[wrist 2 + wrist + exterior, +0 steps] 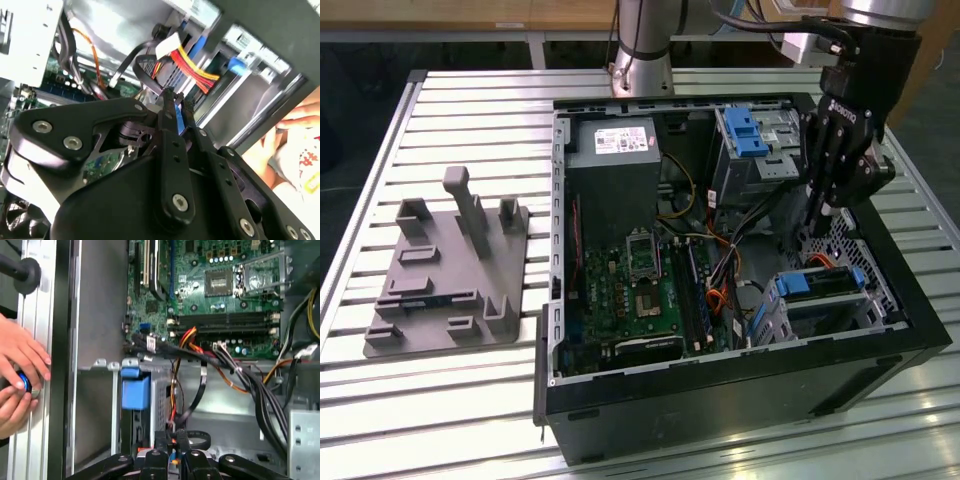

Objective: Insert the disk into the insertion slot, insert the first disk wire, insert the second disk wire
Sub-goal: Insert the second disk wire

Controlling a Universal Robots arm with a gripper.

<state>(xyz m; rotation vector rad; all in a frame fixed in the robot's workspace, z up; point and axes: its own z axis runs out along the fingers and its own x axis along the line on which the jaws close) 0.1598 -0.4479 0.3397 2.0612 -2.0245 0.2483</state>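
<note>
The arm (pixel 642 40) is a silver tube; its gripper (pixel 817 222) is black, with linked fingers (pixel 172 150) studded with silver screws.

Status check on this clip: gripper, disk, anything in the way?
Gripper down inside the case, fingers close together around something small, contents unclear. Disk seated in the insertion slot. Loose cables crowd the space above the slot.

Slatted metal table (pixel 470 90) carries open computer case (pixel 720 400), grey fixture (pixel 450 275).
</note>
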